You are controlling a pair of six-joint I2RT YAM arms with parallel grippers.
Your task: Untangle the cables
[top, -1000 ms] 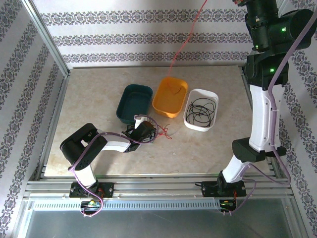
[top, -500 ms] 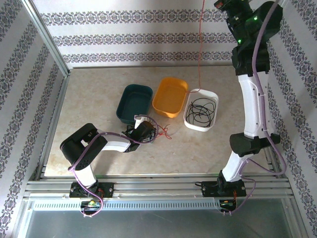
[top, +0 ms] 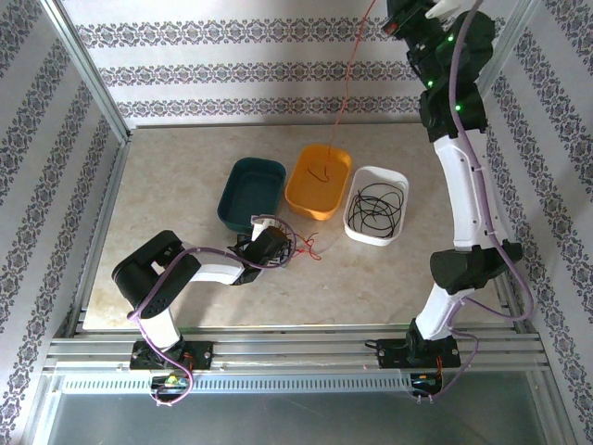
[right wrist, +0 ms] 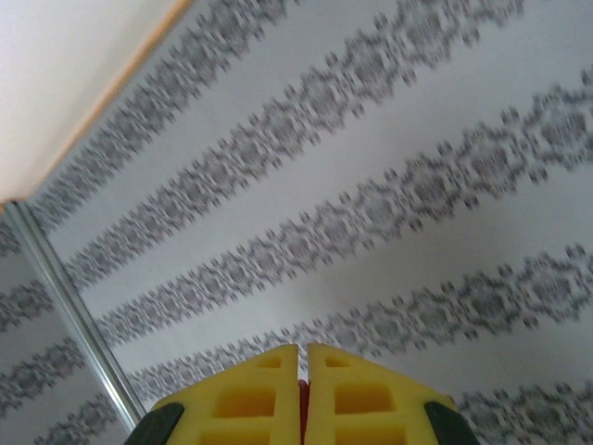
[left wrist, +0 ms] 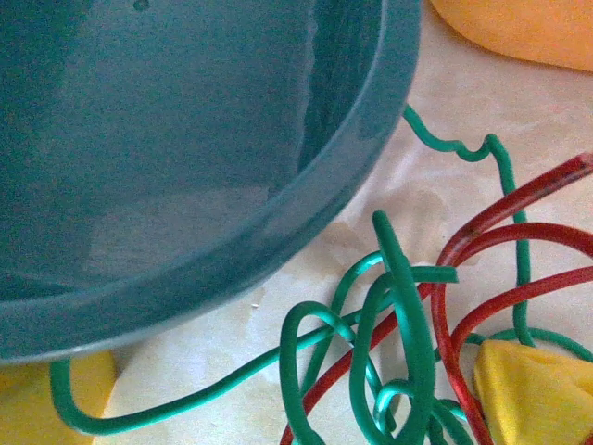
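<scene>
Both pads (right wrist: 250,403) of the right end effector (right wrist: 303,394) pinch the red cable (top: 346,83), top cut off, dangling into the orange tray (top: 298,199); arm stretched high above the table's far edge. Left end effector (left wrist: 296,394) gapes low around the green cable (left wrist: 398,297).

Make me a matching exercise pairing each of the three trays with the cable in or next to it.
Trays:
1. white tray
2. orange tray
3. teal tray

Cables:
A. red cable, its end dangling into the tray
B. green cable, lying just outside the tray
C. black cable, coiled inside the tray

Pairs: 1-C, 2-A, 3-B.
</scene>
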